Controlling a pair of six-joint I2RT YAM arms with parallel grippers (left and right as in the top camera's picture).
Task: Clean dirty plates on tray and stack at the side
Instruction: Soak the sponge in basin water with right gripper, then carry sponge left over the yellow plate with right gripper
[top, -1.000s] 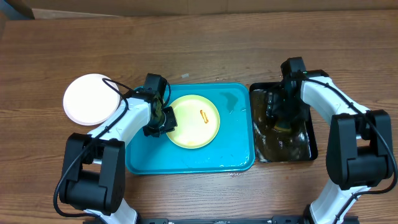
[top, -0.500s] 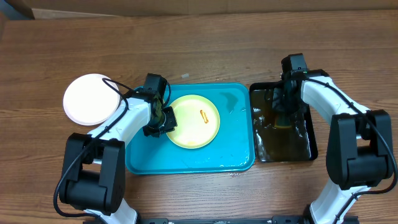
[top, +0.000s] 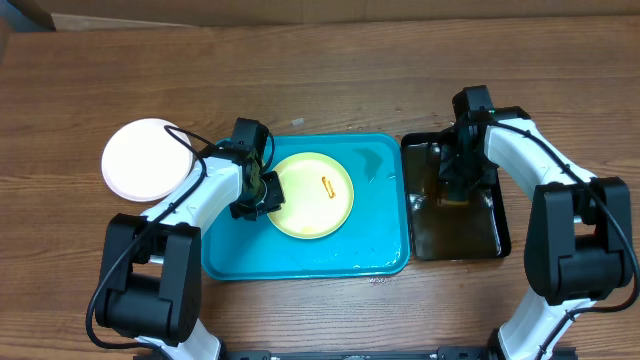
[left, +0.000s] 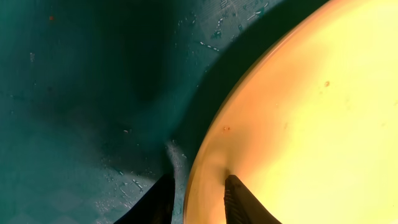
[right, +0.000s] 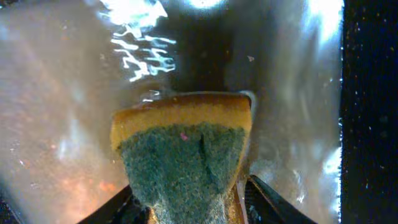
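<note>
Overhead and wrist views, wash step in hand. The left gripper (top: 262, 192) is closed on the rim of the yellow-green plate (top: 312, 196). In the wrist view one of its fingers (left: 239, 200) lies on the plate's upper face and the other outside the rim, over the wet tray (left: 74, 93). The plate lies in the tray (top: 380, 245), extending away from these jaws. An orange smear (top: 326, 185) sits beyond the jaws, past the plate's centre. A white plate (top: 148, 158) rests on the table behind the left jaws, off the tray; whether it is one plate or a stack cannot be told.

The right gripper (top: 456, 180) squeezes a sponge (right: 183, 155) between its jaws, green scouring face toward the camera. The sponge tip dips into water in the black tray (right: 62, 93) directly ahead of the jaws.

Likely hazards:
- The left pinch holds only a wet rim. Scrubbing at the smear, far from the jaws, could pivot the plate or pull it free.
- A soaked sponge may drip on the table on the way across.
- Hard downward pressure could tip the plate's far edge.
- The sponge is compressed, so it may twist in its grip once it drags.
</note>
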